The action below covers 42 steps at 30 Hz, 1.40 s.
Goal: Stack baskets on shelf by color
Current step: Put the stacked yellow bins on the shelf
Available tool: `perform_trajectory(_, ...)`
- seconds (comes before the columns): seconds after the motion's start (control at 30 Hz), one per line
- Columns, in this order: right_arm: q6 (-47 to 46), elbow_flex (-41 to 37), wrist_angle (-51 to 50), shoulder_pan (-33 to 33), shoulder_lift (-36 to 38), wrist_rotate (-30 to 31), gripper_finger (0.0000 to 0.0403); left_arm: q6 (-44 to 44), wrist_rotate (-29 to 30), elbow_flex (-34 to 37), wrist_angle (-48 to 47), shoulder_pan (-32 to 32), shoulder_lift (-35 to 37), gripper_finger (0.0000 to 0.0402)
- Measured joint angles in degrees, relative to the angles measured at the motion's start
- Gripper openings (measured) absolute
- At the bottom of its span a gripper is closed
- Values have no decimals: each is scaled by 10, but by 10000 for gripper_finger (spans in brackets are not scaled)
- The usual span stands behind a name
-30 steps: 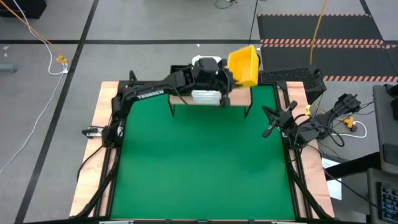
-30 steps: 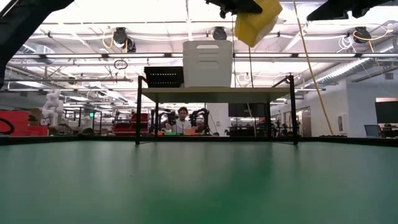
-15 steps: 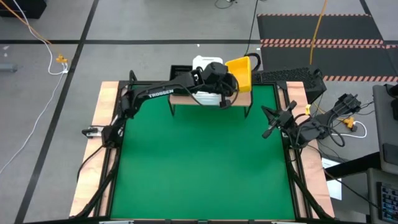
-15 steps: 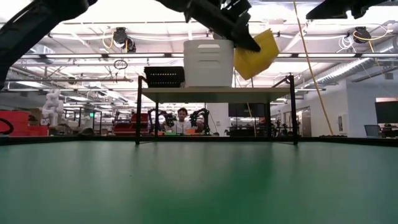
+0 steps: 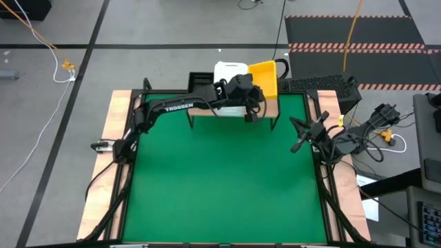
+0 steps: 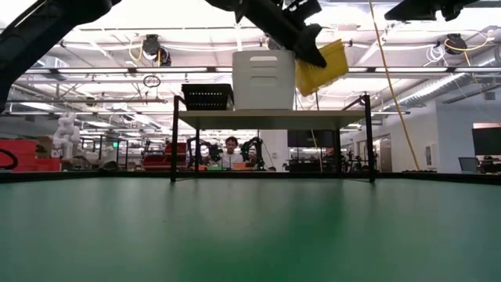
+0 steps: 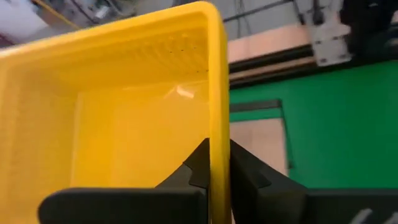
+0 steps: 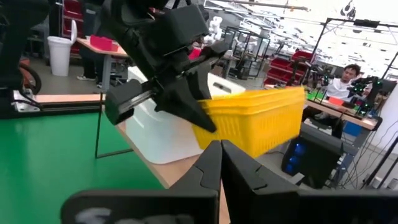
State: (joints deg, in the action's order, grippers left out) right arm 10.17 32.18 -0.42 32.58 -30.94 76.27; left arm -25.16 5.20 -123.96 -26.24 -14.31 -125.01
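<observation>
The left gripper (image 5: 253,96) is seen extended over the far end of the desk (image 5: 227,179), above the shelf (image 5: 269,109). It is clamped on the side wall of a yellow basket (image 5: 264,77); in the left wrist view the two dark fingers (image 7: 199,165) are closed on either side of that wall, one inside and one outside. The yellow basket is held tilted and clear of the shelf board, as shown in the low view, where it hangs above the shelf's right portion just beside the white baskets (image 6: 262,80).

The white baskets are stacked on the middle of the shelf. A black basket (image 6: 207,96) is set on the left portion of the shelf, beside the white stack. The shelf stands on thin black legs at the far edge of the green desk surface.

The right gripper (image 5: 298,146) is held at the right edge of the desk, well apart from the shelf, and nothing is carried in it. In the right wrist view its fingers (image 8: 208,168) are seen pressed together.

A person (image 6: 230,150) is visible in the room beyond the desk, seated behind the shelf in the low view.
</observation>
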Motion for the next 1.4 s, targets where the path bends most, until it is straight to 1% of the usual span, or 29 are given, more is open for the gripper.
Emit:
perform_trajectory(0.07,0,0,-6,0,0,0,0,-21,23,1,14,8,7,24)
perform_trajectory(0.17,0,0,-12,0,0,0,0,-54,22,1,43,21,18,12)
perform_trajectory(0.27,0,0,-13,0,0,0,0,-72,19,0,73,29,21,12)
perform_trajectory(0.37,0,0,-12,0,0,0,0,-74,-20,0,89,32,18,26)
perform_trajectory(0.43,-1,0,-12,0,0,-1,0,-58,-57,6,125,32,13,32)
perform_trajectory(0.53,-4,0,-11,0,0,-1,0,-48,-93,15,157,29,6,23)
perform_trajectory(0.6,-4,0,-11,0,0,-1,0,-46,-96,16,174,25,-6,12)
perform_trajectory(0.67,-5,0,-10,0,0,-1,0,-41,-94,17,168,19,-19,11)
perform_trajectory(0.73,-5,0,-8,0,0,-3,0,-31,-92,17,169,14,-28,20)
perform_trajectory(0.87,-4,0,-4,0,0,-31,0,-7,-93,17,162,7,-44,38)
perform_trajectory(0.97,-3,0,-2,0,0,-31,0,-2,-88,16,140,3,-52,30)
perform_trajectory(1.07,-3,0,-2,0,0,-31,0,-5,-68,15,113,2,-51,14)
perform_trajectory(1.17,-3,0,-2,0,0,-31,0,-8,-61,15,86,2,-46,11)
perform_trajectory(1.23,-3,0,-2,0,0,-31,0,-7,-52,15,64,2,-42,20)
perform_trajectory(1.3,-3,0,-2,0,0,-31,0,-7,-45,15,42,2,-39,37)
perform_trajectory(1.4,-3,0,-2,0,0,-31,0,-6,-36,15,33,2,-36,59)
